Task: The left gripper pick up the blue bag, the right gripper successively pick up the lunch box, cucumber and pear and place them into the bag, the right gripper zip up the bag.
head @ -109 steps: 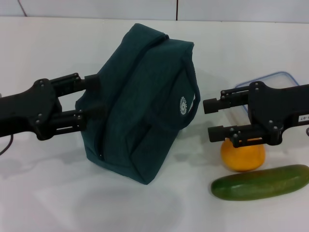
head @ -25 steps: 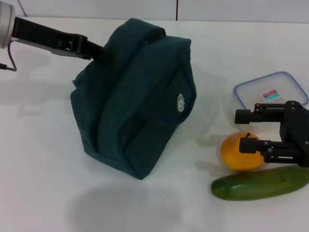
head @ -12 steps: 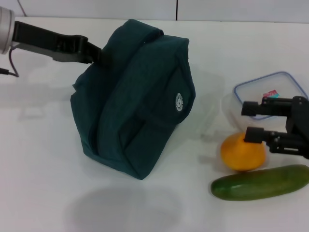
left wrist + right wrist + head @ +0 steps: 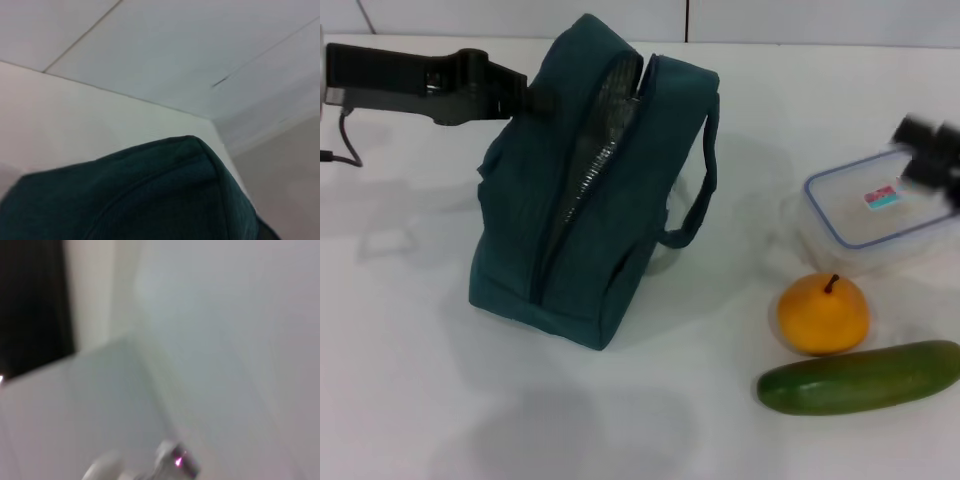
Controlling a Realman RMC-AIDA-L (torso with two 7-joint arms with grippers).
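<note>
Head cam gives the whole layout; the blue bag [image 4: 590, 180] stands on the white table [image 4: 410, 380], left of centre, tipped a bit, with its zipper open along the top so the silvery lining [image 4: 595, 150] shows; a strap loop [image 4: 695, 190] hangs off its right side. The left gripper [image 4: 525, 98] comes in from the far left and meets the bag's upper left edge; its fingers look pinched on the fabric there, tips buried in the cloth so I can't see a gap.

Left wrist cam adds almost nothing except a close look at the bag's dark teal top [image 4: 150, 200] filling the lower part, with the table edge and wall behind; none of that arm's fingers show in it.

Right side of the head view: the lunch box [image 4: 880, 215], clear with a light blue rim, sits far right; the pear [image 4: 823, 315] is just in front of it, nearer the camera; the cucumber [image 4: 860, 378] lies nearest, just beside the pear. All three are on the table, well apart from the bag.

The right gripper [image 4: 932, 150] is a smeared dark shape at the far right edge, over the lunch box's far corner; can't tell how its fingers stand. Right wrist cam shows only blurry wall, so no help.
</note>
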